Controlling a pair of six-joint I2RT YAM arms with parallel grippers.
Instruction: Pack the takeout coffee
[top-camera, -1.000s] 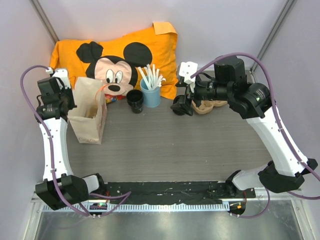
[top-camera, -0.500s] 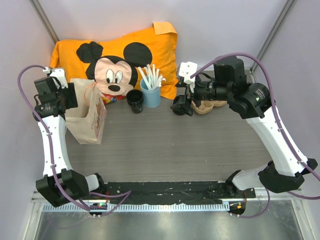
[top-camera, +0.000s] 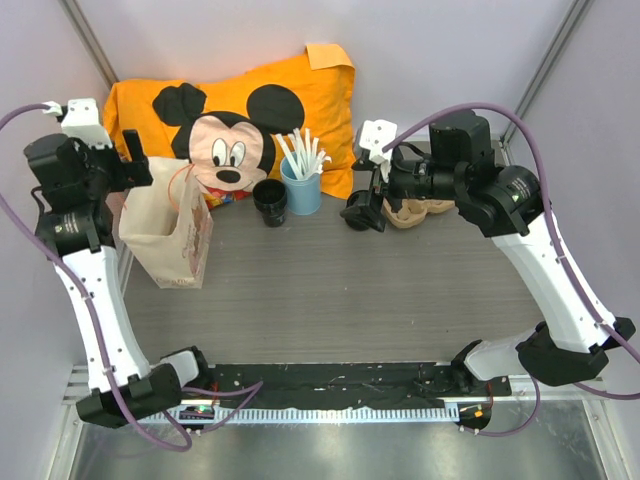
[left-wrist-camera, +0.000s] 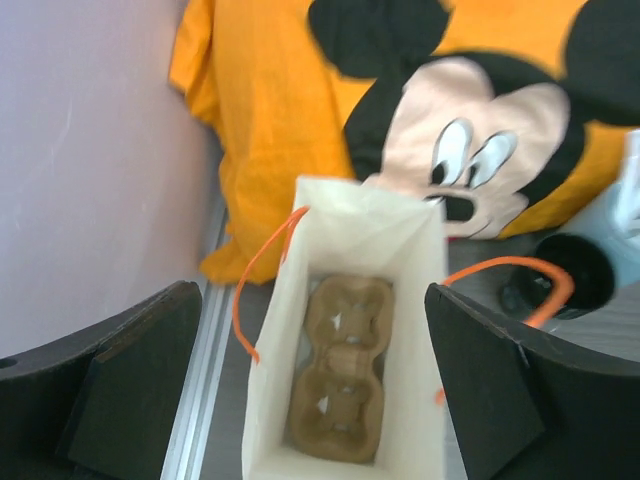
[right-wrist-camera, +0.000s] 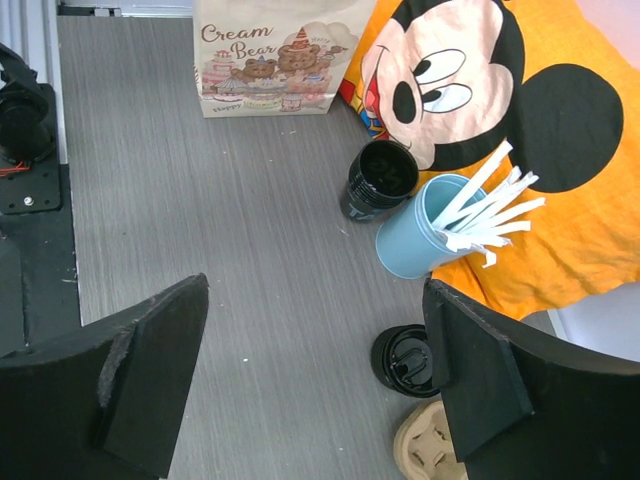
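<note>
The takeout coffee, a small cup with a round black ridged lid, stands on the grey table next to the right finger of my right gripper. That gripper hovers over it, open and empty. In the top view my right gripper hides the cup. My left gripper is open above a pale paper bag with orange handles. A tan cup carrier lies in the bottom of the bag. From above, the left gripper sits up and left of the bag.
A hollow black cup and a blue cup of white sticks stand side by side in front of an orange Mickey pillow. A second tan carrier lies under the right arm. Grey walls close in on both sides.
My left gripper has opened and lifted up and to the left, away from the bag's rim. The bag's left rim has spread slightly left. The right arm has hardly moved.
</note>
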